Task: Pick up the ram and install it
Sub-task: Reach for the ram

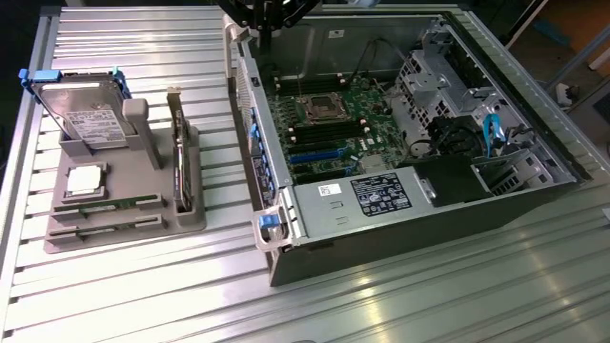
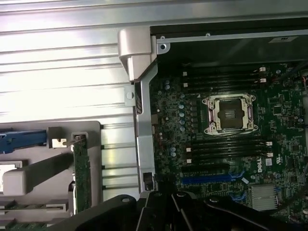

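Note:
The ram (image 1: 107, 207) is a thin green stick lying in a slot near the front of the grey holder (image 1: 67, 243), at the exterior view's left. My gripper (image 1: 267, 21) hangs high over the back wall of the open computer case (image 1: 410, 236), far from the ram. It is shut and holds nothing that I can see. In the wrist view the dark gripper body (image 2: 168, 209) sits over the case's edge. The green motherboard (image 2: 284, 110) lies beyond it, with an open processor socket (image 2: 230, 113) and black memory slots (image 2: 226, 144) on both sides of the socket.
The holder also carries a silver hard drive (image 1: 91, 118) in a blue frame, a processor (image 1: 84, 179) and a larger green card (image 1: 179, 164) standing on edge with a metal bracket. All stand on a ribbed aluminium table (image 1: 429, 300). Cables and drive bays (image 1: 496, 136) fill the case's right side.

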